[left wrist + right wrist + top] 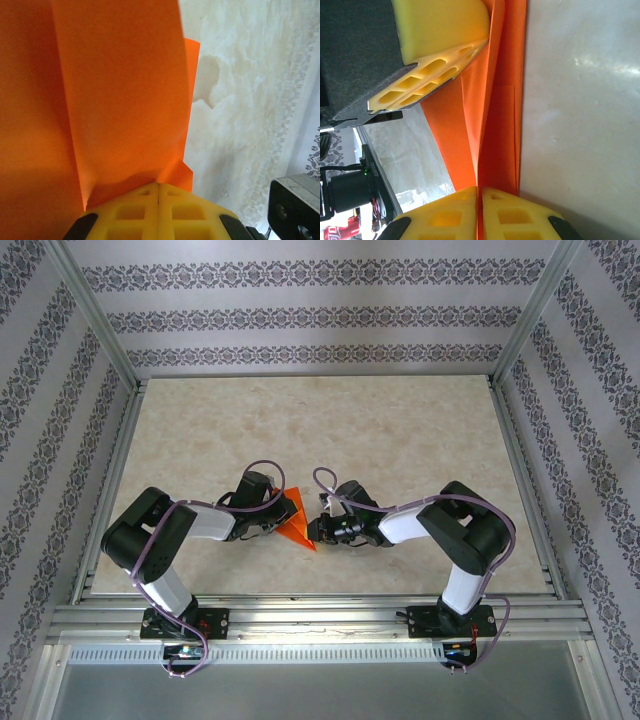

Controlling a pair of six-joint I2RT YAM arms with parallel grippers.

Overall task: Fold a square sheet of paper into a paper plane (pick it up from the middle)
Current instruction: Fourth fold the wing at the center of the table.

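The square sheet of paper [298, 522] is bright orange and folded into a pointed, layered shape, held down between both arms near the table's front. My left gripper [283, 523] is shut on its left part. In the left wrist view the yellow jaws [158, 184] meet with the paper [120, 100] fanning out above them. My right gripper [318, 532] is slightly open around the paper's lower right point. In the right wrist view its jaws [480, 189] straddle a lengthwise crease of the paper [495, 125], and the left gripper's yellow fingers [440, 30] clamp the far end.
The beige marbled table [350, 430] stretches behind the arms, walled by patterned panels and metal rails [320, 615] along the front. The two grippers stand very close, almost facing each other. A grey housing of the right arm [295, 205] shows at the left wrist view's corner.
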